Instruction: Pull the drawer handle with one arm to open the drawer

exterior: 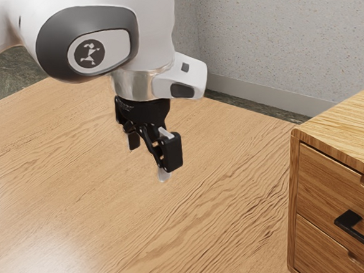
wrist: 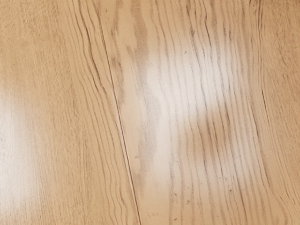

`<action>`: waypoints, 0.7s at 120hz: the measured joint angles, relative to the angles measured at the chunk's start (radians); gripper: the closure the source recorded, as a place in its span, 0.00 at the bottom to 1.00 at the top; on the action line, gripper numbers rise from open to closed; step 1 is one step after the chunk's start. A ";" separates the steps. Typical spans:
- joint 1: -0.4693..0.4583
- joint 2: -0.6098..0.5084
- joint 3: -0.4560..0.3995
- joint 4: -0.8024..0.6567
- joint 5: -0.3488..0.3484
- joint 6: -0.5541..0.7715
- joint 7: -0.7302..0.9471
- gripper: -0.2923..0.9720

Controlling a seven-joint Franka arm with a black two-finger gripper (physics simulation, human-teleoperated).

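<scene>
A wooden cabinet (exterior: 341, 132) stands at the exterior view's right edge, with two stacked drawer fronts. A black bar handle (exterior: 352, 224) sticks out from the upper drawer front (exterior: 328, 184), which sits flush with the cabinet. My black gripper (exterior: 148, 160) hangs from the white arm at the middle left, well to the left of the cabinet and above the wooden surface. Its fingers (exterior: 169, 153) stand apart, open, with nothing between them. Below my hand, the wrist view looks down on bare wood grain (wrist: 187, 117).
The wooden surface (exterior: 228, 196) stretches between my hand and the cabinet with nothing on it. A grey speckled wall (exterior: 282, 37) with a pale baseboard runs along the back. A plank seam (wrist: 119, 126) crosses the wrist view.
</scene>
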 joint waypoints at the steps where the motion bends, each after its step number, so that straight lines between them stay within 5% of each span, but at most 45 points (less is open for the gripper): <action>1: 0.001 0.000 0.000 0.000 0.001 0.004 0.000 0.23; 21: -0.017 -0.010 -0.004 0.002 0.002 0.054 -0.007 0.23; 34: -0.157 -0.016 -0.006 0.052 -0.030 0.058 0.047 0.23; 66: -0.432 -0.024 -0.040 0.068 -0.080 0.071 0.516 0.23; 84: -0.481 -0.008 -0.036 -0.016 -0.071 0.234 0.796 0.23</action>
